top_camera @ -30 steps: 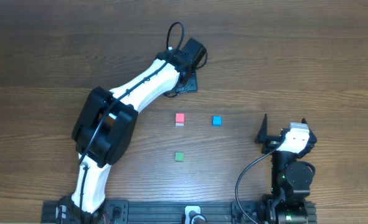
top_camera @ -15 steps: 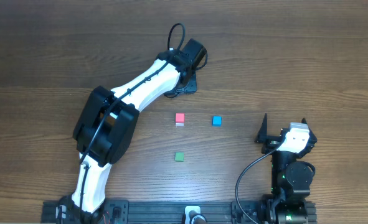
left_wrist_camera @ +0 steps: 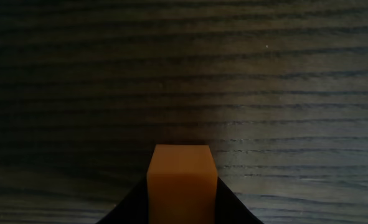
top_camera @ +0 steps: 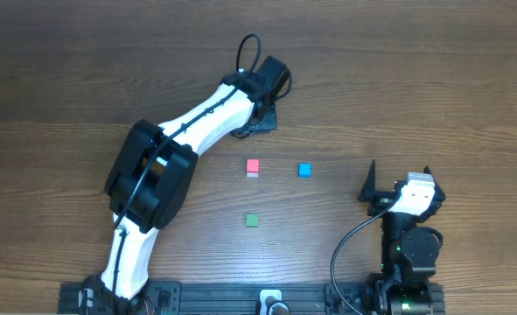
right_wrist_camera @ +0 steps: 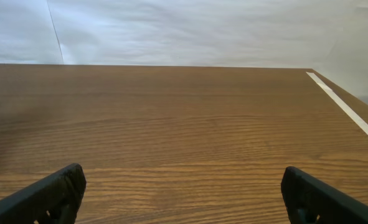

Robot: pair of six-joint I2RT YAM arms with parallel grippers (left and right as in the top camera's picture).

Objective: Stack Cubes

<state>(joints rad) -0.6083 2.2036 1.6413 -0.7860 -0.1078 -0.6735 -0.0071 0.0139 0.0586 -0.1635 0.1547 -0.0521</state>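
Observation:
An orange cube (left_wrist_camera: 182,176) sits between the fingers of my left gripper (left_wrist_camera: 182,214), which is shut on it just above the dark wood. In the top view the left gripper (top_camera: 260,115) is at the far middle of the table, beyond the other cubes. A pink cube (top_camera: 253,166), a blue cube (top_camera: 304,169) and a green cube (top_camera: 252,220) lie apart on the table's middle. My right gripper (top_camera: 398,172) stands open near its base at the right, with nothing between its fingers (right_wrist_camera: 53,196).
The wooden table (top_camera: 433,79) stretches bare on all sides of the cubes. The right wrist view looks across the table (right_wrist_camera: 184,124) to a white wall (right_wrist_camera: 190,31) and a pale strip along the table edge (right_wrist_camera: 345,106).
The left arm's elbow has edged slightly to the right. Its gripper stays where it was. The cubes and the right arm have not moved.

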